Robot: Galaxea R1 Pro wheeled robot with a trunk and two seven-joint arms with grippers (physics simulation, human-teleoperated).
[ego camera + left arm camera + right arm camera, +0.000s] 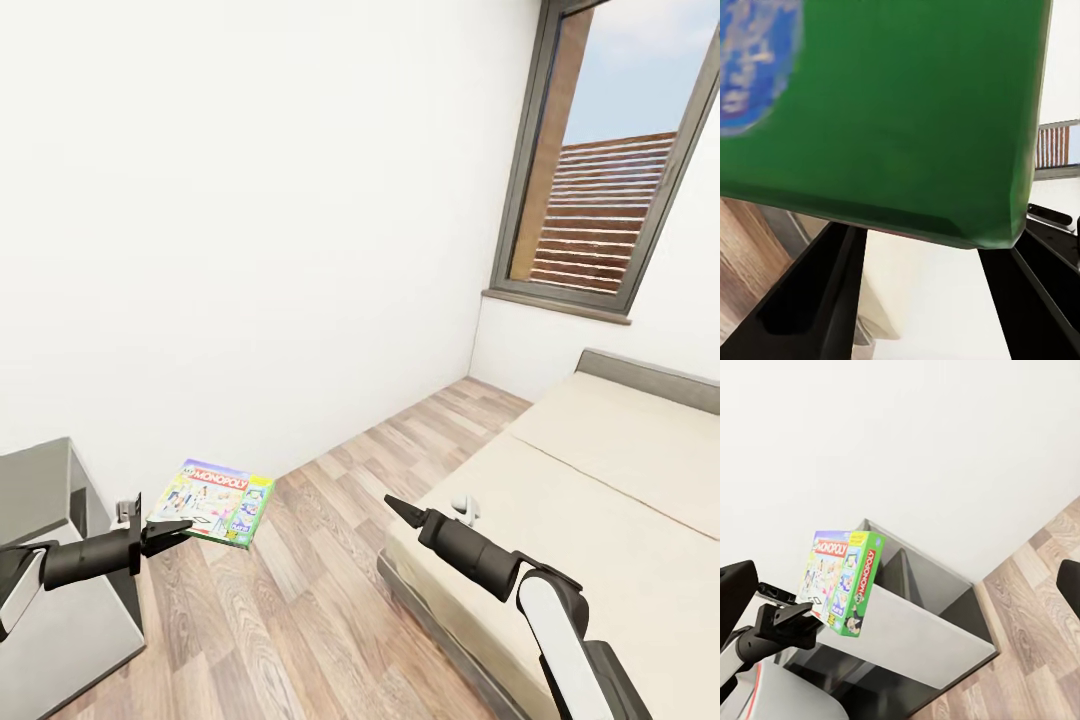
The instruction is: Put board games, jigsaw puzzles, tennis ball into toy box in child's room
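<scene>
Left gripper (165, 533) is clamped on one edge of the Monopoly board game (214, 502), carried flat in the air above the wood floor (300, 600), just beside the grey cabinet (45, 560). The right wrist view confirms it: the box (844, 581) is pinched at its lower edge by the left gripper (795, 619). In the left wrist view the green underside (892, 112) sits across both fingers (810, 300).

Right gripper (400, 510) holds nothing; its jaws are wide open, over the near corner of the bed (600, 480).

Bed top looks bare.

Judgement: early to mid task. One game is in transit, not yet boxed. The remaining toys' status can't be told.
</scene>
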